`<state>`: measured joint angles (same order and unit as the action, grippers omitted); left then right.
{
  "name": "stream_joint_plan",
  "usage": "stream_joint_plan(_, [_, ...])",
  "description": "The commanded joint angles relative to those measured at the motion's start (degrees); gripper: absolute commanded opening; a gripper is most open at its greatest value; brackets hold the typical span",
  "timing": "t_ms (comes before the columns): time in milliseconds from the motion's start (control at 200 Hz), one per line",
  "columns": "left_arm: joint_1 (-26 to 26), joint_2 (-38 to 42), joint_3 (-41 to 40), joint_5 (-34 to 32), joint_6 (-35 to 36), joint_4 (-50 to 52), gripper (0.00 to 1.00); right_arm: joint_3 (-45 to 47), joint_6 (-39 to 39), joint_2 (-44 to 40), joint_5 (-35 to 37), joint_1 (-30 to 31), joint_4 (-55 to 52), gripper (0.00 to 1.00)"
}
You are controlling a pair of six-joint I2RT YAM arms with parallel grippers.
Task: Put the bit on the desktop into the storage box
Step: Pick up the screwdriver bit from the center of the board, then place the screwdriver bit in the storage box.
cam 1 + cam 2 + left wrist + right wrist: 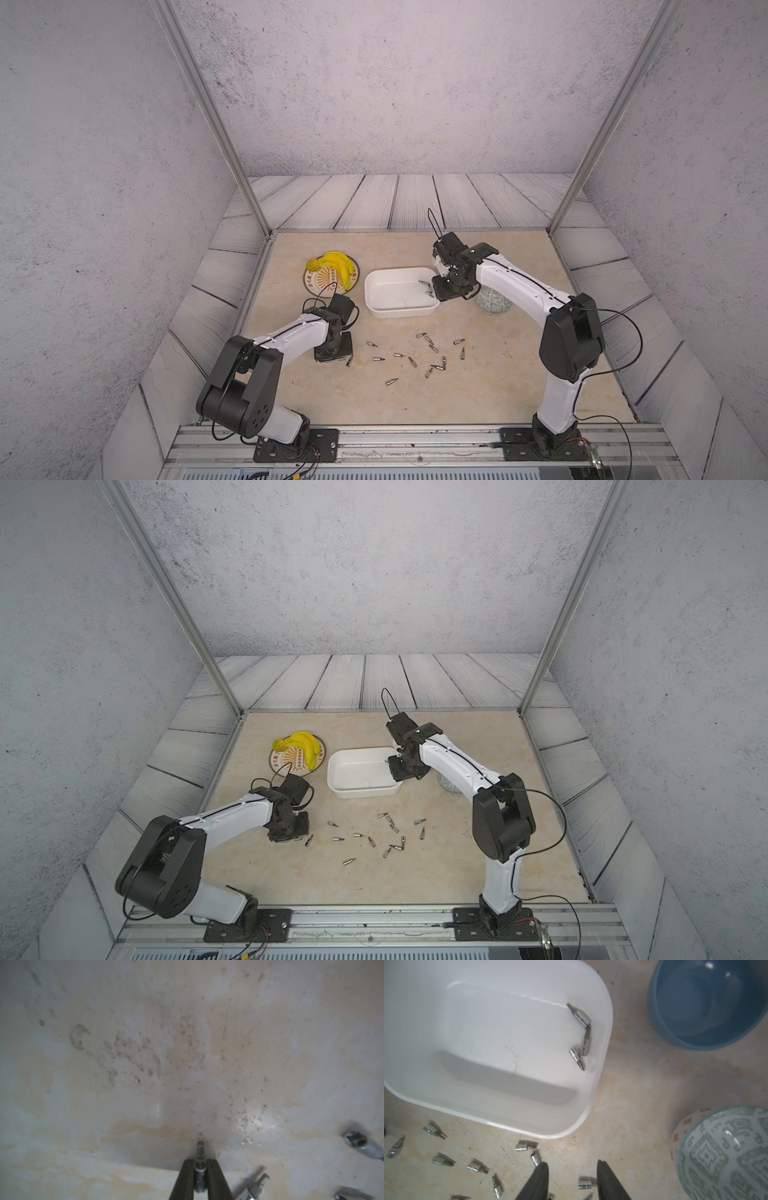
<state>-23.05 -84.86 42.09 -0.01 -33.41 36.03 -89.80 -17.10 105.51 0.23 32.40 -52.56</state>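
1. Left wrist view: the left gripper (200,1163) is clamped narrowly on a bit (200,1148) at the desktop (145,1064).
2. Right wrist view: the right gripper (572,1164) stands parted, holding nothing, near the storage box (604,1047), where three bits (581,1017) lie.

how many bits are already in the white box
3, clustered at one end of the box: one bit, a second touching it, a third beside that. None seem hidden.
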Motion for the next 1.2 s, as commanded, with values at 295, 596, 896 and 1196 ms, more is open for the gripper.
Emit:
stream_joint_plan(295, [-1.0, 0.9, 5.7, 2.2, 2.9, 4.6, 0.0, 19.7, -4.5, -13.4, 2.5, -0.7, 0.5, 0.55])
stream_joint_plan(596, [-1.0, -1.5, 24.4, 2.8, 7.7, 13.9, 0.0, 27.2, -7.2, -18.2, 0.9, -0.5, 3.0, 0.56])
stream_joint_plan(896, [-1.2, -11.1, 38.9, 7.8, 10.2, 12.6, 0.0, 31.9, -10.4, -18.7, -0.9, 0.3, 7.9, 0.56])
stream_joint_plan(1196, [-3.4, -23.6, 47.4, 11.7, 9.9, 8.6, 0.0, 33.1, -11.4, -17.5, -1.0, 0.9, 9.7, 0.56])
